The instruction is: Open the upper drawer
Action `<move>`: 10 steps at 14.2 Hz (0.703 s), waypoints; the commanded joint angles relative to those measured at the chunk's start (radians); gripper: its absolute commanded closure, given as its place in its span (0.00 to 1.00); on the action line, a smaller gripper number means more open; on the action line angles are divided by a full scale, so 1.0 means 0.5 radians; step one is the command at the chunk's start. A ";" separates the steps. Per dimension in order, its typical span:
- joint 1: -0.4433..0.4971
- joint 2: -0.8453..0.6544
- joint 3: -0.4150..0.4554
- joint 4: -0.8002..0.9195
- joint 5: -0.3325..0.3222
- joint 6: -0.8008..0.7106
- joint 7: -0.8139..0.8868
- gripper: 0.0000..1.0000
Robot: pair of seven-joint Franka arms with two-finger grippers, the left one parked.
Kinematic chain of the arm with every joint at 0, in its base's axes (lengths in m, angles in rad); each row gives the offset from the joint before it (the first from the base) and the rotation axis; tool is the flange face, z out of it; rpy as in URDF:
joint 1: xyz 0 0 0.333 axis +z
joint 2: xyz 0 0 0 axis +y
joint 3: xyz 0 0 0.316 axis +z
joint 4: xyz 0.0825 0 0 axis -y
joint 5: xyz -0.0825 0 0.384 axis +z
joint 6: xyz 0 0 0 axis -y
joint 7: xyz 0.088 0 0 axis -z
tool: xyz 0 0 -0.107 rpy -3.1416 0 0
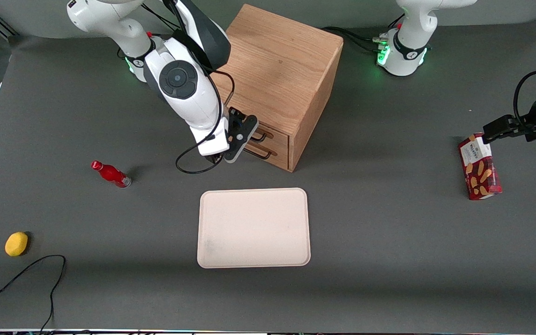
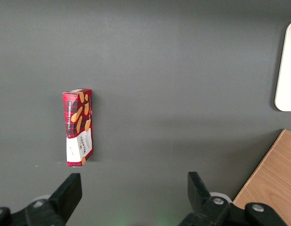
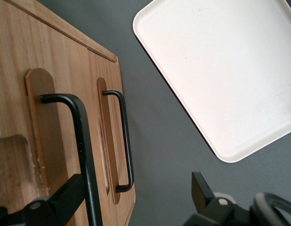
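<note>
1. The upper drawer (image 1: 275, 136) sits at the top of the oak cabinet's (image 1: 279, 70) front, facing the cream tray (image 1: 254, 228).
2. Its black wire handle (image 3: 81, 141) lies beside one finger of the gripper (image 1: 244, 139).
3. The gripper's fingers (image 3: 65, 197) are spread apart, holding nothing.

Light oak cube cabinet (image 1: 279, 70) with visible matt wood grain; thin black wire handle (image 3: 84, 141), smooth; cream rectangular tray (image 1: 254, 228), matt plastic-looking.
</note>
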 commanded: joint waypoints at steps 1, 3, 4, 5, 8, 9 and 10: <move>0.016 0.056 0.004 -0.060 0.013 0.072 -0.042 0.00; 0.016 0.068 0.004 -0.060 0.013 0.075 -0.042 0.00; 0.016 0.068 0.004 -0.060 0.013 0.075 -0.042 0.00; 0.016 0.065 0.004 -0.060 0.013 0.075 -0.042 0.00; 0.016 0.065 0.004 -0.056 0.010 0.075 -0.045 0.00; 0.013 0.068 0.001 -0.060 0.007 0.075 -0.048 0.00; 0.013 0.071 0.004 -0.057 -0.014 0.075 -0.048 0.00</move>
